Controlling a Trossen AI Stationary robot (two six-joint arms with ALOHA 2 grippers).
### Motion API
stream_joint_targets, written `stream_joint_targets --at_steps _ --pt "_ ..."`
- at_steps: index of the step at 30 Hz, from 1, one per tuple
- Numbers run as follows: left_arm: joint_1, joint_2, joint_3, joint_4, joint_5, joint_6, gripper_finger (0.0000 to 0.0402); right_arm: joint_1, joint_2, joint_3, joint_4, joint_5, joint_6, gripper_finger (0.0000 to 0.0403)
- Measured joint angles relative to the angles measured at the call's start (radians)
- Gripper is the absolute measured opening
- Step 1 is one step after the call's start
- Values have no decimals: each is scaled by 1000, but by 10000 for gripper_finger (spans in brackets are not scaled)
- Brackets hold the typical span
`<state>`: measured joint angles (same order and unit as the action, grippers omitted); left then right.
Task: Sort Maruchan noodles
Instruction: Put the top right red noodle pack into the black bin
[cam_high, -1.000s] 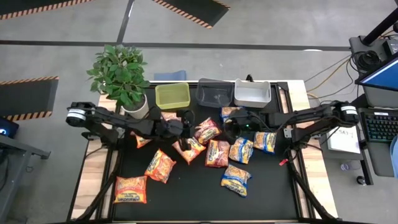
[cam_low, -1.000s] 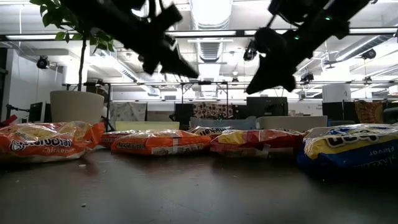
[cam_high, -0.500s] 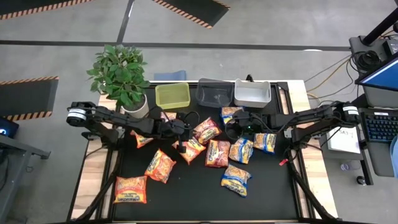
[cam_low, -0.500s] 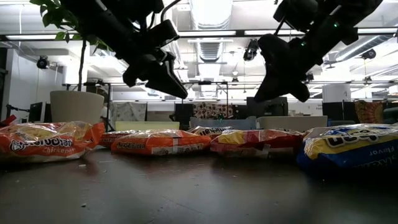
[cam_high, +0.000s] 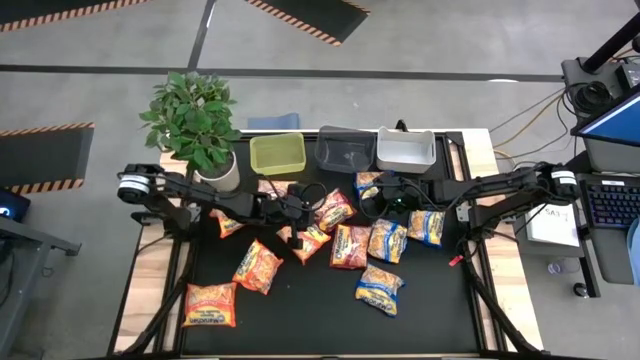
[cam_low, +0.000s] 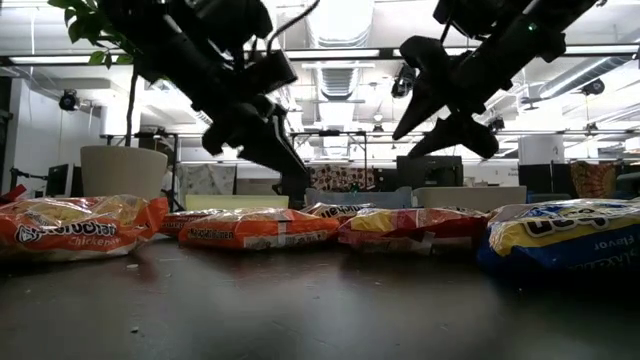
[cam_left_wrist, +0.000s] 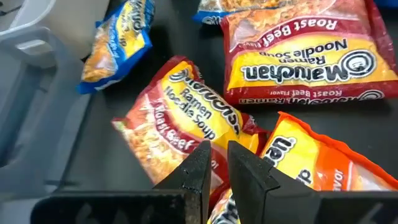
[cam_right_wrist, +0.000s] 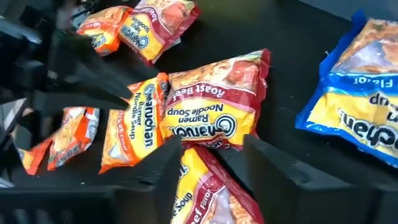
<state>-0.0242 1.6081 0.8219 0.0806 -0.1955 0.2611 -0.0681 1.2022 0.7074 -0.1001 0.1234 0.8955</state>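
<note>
Several Maruchan noodle packets lie flat on the black table: orange ones (cam_high: 257, 265), red ones (cam_high: 349, 246) and blue-and-yellow ones (cam_high: 387, 241). My left gripper (cam_high: 297, 222) is shut, with nothing between its fingers. It points down, low over a red Roast Beef packet (cam_left_wrist: 180, 118), beside an orange packet (cam_left_wrist: 311, 168). My right gripper (cam_high: 372, 205) hangs open higher above the table (cam_low: 435, 140). A red packet (cam_right_wrist: 205, 186) shows under its fingers, and a second red packet (cam_right_wrist: 214, 112) lies beyond it.
Three bins stand in a row at the far edge: green (cam_high: 277, 153), dark (cam_high: 345, 148) and pale grey (cam_high: 405, 148). A potted plant (cam_high: 195, 125) stands at the far left corner. The table's near right part is bare mat.
My left gripper has come down toward the packets in the middle of the table, staying shut. My right gripper has opened its fingers while hanging above the red packets. No packet has moved.
</note>
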Motion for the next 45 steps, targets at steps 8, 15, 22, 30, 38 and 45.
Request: stream_joint_targets --at_steps 8,15,22,30,38,45 --pt "0 114 0 57 -4 1 37 0 60 -5 9 8 58 259" --pt "12 173 0 88 -5 -8 37 -25 191 -6 64 8 84 296" --pt "27 205 4 100 -5 -26 37 -66 285 -6 168 1 76 308" --pt "34 208 3 105 -5 -37 37 -85 382 -6 358 -15 28 302" --pt "39 209 2 106 -5 -39 37 -86 510 -4 658 -123 10 274" --pt "39 209 1 105 -5 -43 37 -85 508 0 656 -134 21 179"
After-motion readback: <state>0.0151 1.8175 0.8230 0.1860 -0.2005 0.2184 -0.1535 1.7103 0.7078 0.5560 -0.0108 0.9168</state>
